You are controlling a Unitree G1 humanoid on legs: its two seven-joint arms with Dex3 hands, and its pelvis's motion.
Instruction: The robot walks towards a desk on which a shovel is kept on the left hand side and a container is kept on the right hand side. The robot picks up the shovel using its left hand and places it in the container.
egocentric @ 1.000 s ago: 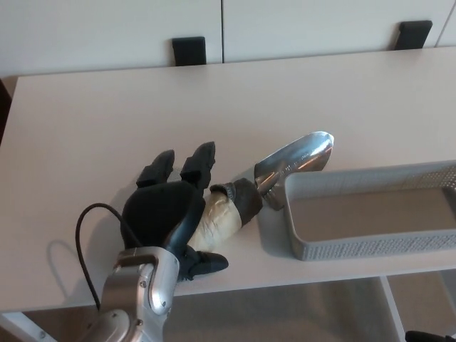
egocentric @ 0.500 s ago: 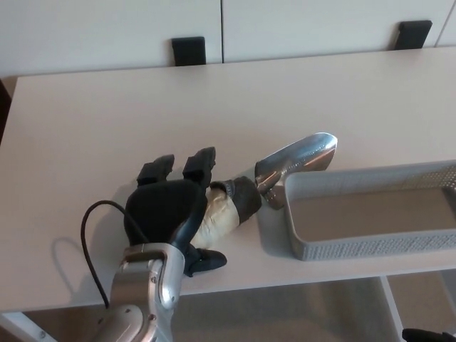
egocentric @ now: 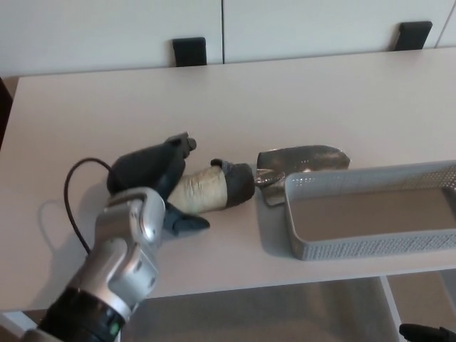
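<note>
The shovel lies across the desk with its pale handle [egocentric: 203, 191], wrapped dark at the neck, pointing left. Its shiny metal blade [egocentric: 305, 158] lies flat, touching the far-left corner of the grey mesh container [egocentric: 342, 246]. My left hand [egocentric: 151, 173] is at the handle's end, fingers curled over the top and thumb [egocentric: 187, 224] under the near side, closing on the handle. The container stands at the right with nothing inside that I can see. A bit of my right hand shows at the bottom right corner.
The white desk [egocentric: 107, 107] reaches back to a wall with two black brackets [egocentric: 189, 50]. A black cable [egocentric: 75, 185] loops from my left wrist over the desk. The front edge of the desk runs just below the container.
My left hand has turned and shifted left along the handle, so more of the handle shows. The blade, raised before, has rolled flat and swung a little right against the container.
</note>
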